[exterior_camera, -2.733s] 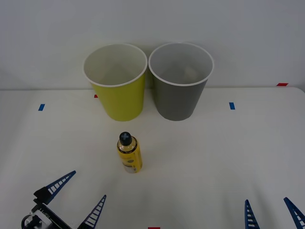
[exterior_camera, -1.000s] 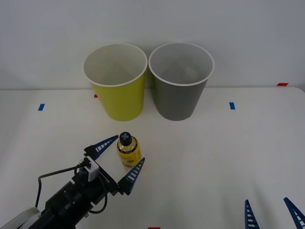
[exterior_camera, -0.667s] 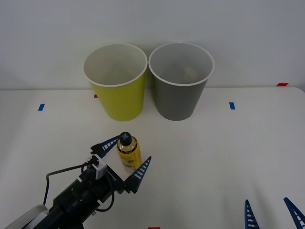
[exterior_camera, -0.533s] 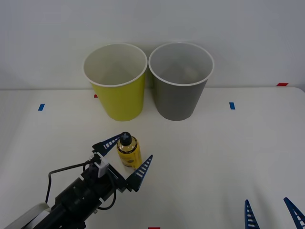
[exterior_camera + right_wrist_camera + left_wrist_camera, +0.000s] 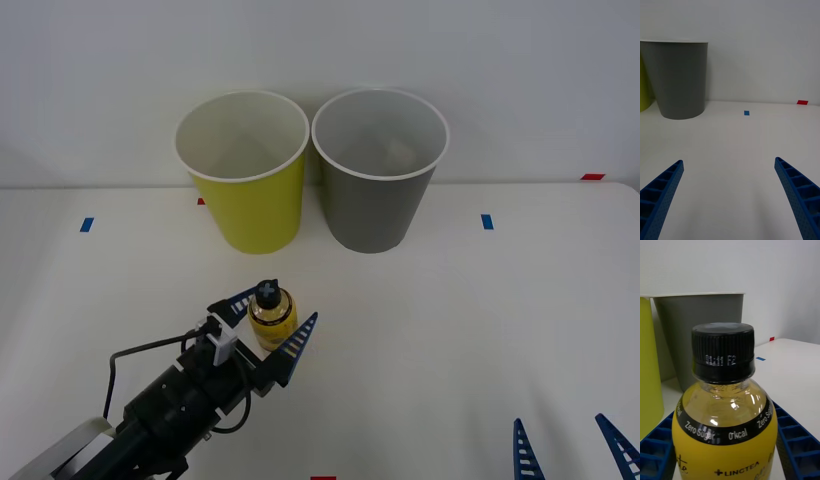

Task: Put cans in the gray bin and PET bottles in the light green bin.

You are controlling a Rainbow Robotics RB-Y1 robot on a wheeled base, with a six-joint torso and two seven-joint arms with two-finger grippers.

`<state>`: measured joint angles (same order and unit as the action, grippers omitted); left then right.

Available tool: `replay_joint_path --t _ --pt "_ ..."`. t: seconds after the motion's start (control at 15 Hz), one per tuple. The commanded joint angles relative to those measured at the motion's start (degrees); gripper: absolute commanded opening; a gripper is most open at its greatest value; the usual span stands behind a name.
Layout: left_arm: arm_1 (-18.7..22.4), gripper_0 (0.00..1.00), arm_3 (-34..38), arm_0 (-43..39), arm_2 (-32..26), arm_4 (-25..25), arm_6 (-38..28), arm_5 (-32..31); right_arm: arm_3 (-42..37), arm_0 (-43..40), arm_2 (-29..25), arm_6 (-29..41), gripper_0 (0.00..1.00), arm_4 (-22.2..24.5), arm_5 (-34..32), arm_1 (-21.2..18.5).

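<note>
The bottle stands upright on the table, its long axis vertical, black cap up, in front of the two bins and a little left of centre. It sits between the fingers of the left gripper, which reaches in from the near left, so the bottle lies straight ahead of that gripper and inside its span. In the left wrist view the blue ribbed fingers flank the yellow label low on both sides. They look close against it, but firm contact cannot be told; the jaws stand partly open around the bottle, not yet clearly clamped.

The green bin is just beyond the bottle at the far left; the gray bin stands beside it on the right, rims nearly touching.

The right gripper waits at the near right, jaws wide open and holding nothing, well apart from the bottle. The left arm is plainly the nearer one, and the next move likely turns on closing it and lifting toward the green bin.
</note>
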<state>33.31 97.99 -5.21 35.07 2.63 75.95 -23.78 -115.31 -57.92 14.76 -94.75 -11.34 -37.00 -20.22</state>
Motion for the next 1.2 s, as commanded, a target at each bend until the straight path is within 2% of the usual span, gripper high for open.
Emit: replay_joint_path --t 0.07,0.53,0.67,0.8,1.2 --pt "0.09 0.05 0.27 -1.12 0.0 -0.16 -0.01 -0.21 0.0 0.0 0.0 0.0 0.82 0.0 0.0 0.0" --pt "0.7 0.01 2.29 -2.79 -2.11 -1.22 -0.01 0.75 0.0 0.0 0.0 0.0 0.82 0.0 0.0 0.0" --pt "1.14 0.01 7.48 -4.28 -4.84 -4.03 -0.45 7.52 0.0 0.0 0.0 0.0 0.82 0.0 0.0 0.0" --pt "1.32 0.0 14.95 -7.09 -7.47 -4.3 -0.8 14.38 0.0 0.0 0.0 0.0 0.82 0.0 0.0 0.0" --pt "3.25 0.0 35.43 -12.63 -15.82 -1.83 -2.03 35.29 0.0 0.0 0.0 0.0 0.82 0.0 0.0 0.0"
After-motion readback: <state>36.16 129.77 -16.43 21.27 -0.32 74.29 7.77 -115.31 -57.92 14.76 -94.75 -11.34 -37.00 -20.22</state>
